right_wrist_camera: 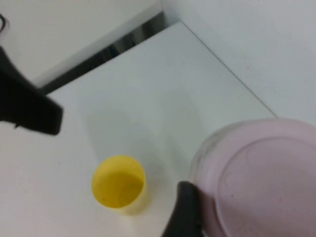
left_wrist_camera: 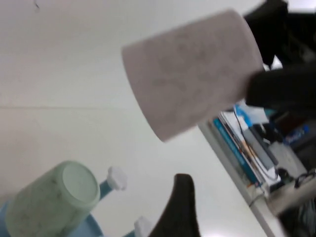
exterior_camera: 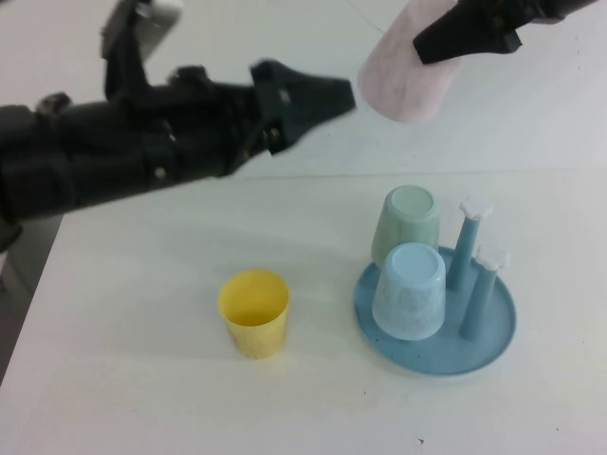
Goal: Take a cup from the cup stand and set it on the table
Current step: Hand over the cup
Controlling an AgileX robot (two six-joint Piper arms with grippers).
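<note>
High view, left to right: the left gripper hangs in the upper middle of the frame, jaw width impossible to judge, its tip aimed at the cup, which the right gripper holds aloft and tilted at upper right, clear of the table. Setting it down likely means lowering it onto bare table, with the yellow cup at lower centre and, lower right, the stand bearing green and blue cups in the way.
</note>
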